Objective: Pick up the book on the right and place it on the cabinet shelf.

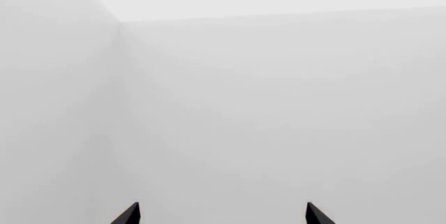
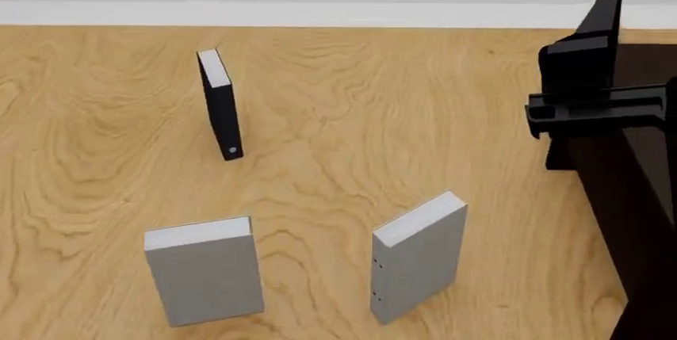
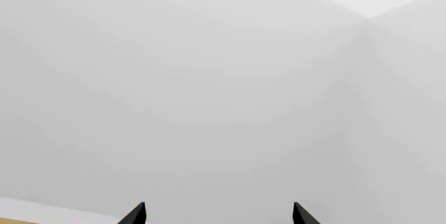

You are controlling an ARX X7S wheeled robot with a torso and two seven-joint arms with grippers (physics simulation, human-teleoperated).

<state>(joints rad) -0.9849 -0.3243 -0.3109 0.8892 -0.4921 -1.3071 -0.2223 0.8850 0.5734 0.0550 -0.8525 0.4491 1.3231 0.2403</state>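
We see the book point(image 2: 419, 254) upright at the worktop's point(image 2: 317, 118) near right, tiny unreadable marks on its spine, beside the dark cabinet point(image 2: 635, 221). Both grippers point(image 1: 221, 214) point(image 3: 219, 214) face blank walls, jaws spread and empty.

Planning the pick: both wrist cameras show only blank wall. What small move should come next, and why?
Probably lower the right gripper toward the thick grey hardcover book with dark spine marks standing on the wooden worktop. Its fingers are spread apart and aimed at the wall, nowhere near the book, and the dark cabinet stands just to the right.
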